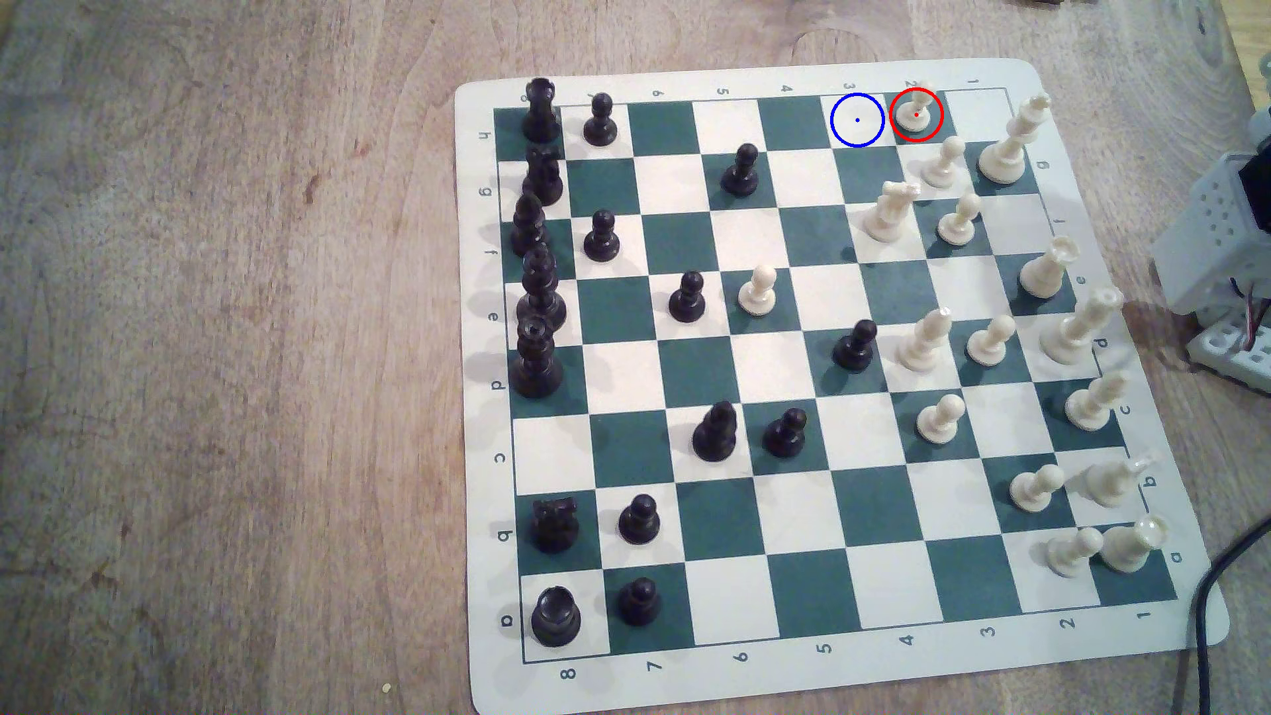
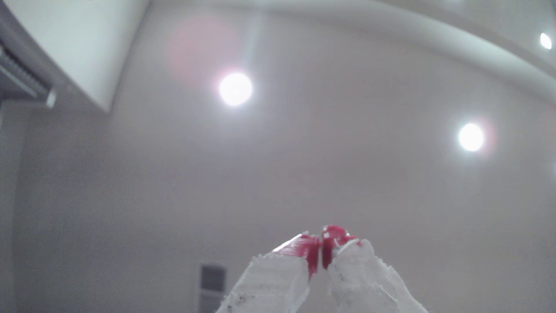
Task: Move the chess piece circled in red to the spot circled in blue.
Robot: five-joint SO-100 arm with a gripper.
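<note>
- Nothing has been moved so far: the chess piece (image 1: pixel 917 111), a cream-white pawn, stands inside its red ring at the upper right of the exterior view, on the board's far row.
- The spot (image 1: pixel 857 120), the cream square with the blue ring and dot, sits bare just to the exterior view's left of that pawn (next-door squares, so a short hop by my reckoning).
- So the whole job is left: reach, grasp, lift, shift one square, set down.
- The gripper (image 2: pixel 320 255) shows in the wrist view pointing up at a ceiling with two bright lamps (image 2: pixel 235 89), its red-tipped white jaws pinched nearly together with nothing between them.
- That camera sees no board, so I judge the jaws are well apart from the pawn and not yet aimed at it.
- At the right edge of the exterior view there's a white arm base (image 1: pixel 1231 227) on the wooden desk (image 1: pixel 227 357), beside the chess mat (image 1: pixel 481 481).
- Watch the neighbours: another white pawn (image 1: pixel 943 163) stands near the ringed one, one row closer (tight quarters, I'd say).
</note>
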